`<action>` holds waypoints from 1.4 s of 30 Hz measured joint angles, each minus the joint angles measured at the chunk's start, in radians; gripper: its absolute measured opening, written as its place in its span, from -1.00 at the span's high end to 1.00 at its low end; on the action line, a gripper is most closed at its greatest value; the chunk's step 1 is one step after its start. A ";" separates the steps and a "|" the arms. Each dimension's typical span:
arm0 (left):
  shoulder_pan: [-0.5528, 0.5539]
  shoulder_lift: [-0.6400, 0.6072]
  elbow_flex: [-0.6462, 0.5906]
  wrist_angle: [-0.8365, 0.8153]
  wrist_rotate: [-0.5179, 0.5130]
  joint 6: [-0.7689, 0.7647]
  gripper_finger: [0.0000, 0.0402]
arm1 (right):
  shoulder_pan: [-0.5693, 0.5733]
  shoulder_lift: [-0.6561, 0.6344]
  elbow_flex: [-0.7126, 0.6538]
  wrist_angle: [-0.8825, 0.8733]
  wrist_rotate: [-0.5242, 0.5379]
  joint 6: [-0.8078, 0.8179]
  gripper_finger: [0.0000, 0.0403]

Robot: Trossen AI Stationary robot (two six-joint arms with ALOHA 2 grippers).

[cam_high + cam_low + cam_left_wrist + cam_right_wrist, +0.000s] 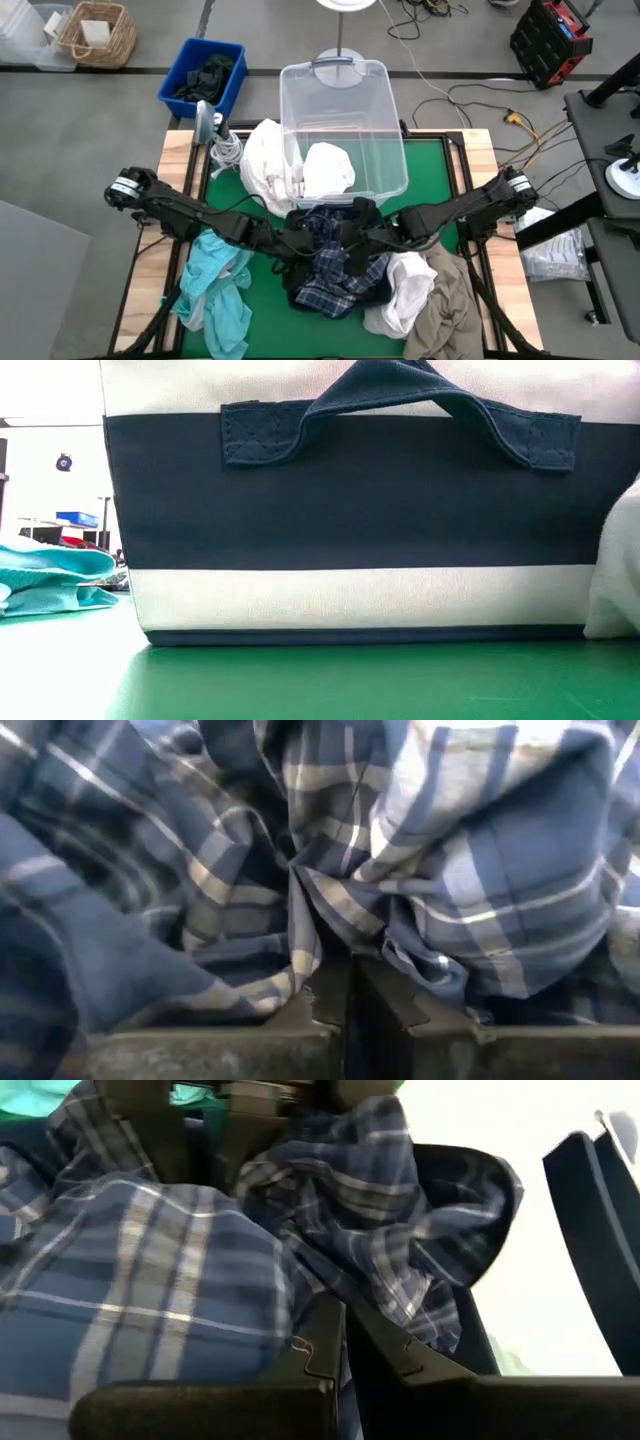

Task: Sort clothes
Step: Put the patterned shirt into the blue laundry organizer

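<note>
Left tool (345, 1005) and right tool (340, 1350) both clamp plaid garment (335, 270) mid-table; bin (345, 130) just behind.

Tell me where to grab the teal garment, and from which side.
Take the teal garment at its bunched upper fold beside the left gripper, coming from above with the left arm. It lies crumpled and loose on the green mat's left part, so a raised ridge probably pinches more easily than the flat trailing end.

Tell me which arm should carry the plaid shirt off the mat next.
Probably both, left leading. The left gripper and right gripper each look pinched shut on the plaid shirt at the mat's centre. They sit about evenly; the left arm's side, with only the teal garment in front, looks less cluttered.
</note>
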 joint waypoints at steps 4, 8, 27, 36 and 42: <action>0.002 0.004 -0.008 -0.024 0.077 -0.036 1.00 | 0.000 -0.005 0.000 0.000 0.005 0.007 0.94; 0.009 0.041 -0.009 -0.066 0.238 -0.041 1.00 | 0.000 -0.042 0.000 -0.001 0.029 0.007 0.94; 0.039 0.062 0.068 -0.217 0.312 0.045 1.00 | 0.011 -0.209 0.000 -0.101 0.090 0.064 0.94; 0.038 0.036 0.182 -0.430 0.167 0.134 1.00 | 0.044 -0.157 -0.059 0.009 -0.097 -0.027 0.94; 0.038 0.036 0.219 -0.442 0.086 0.162 1.00 | 0.054 -0.108 -0.187 0.090 -0.115 -0.044 0.94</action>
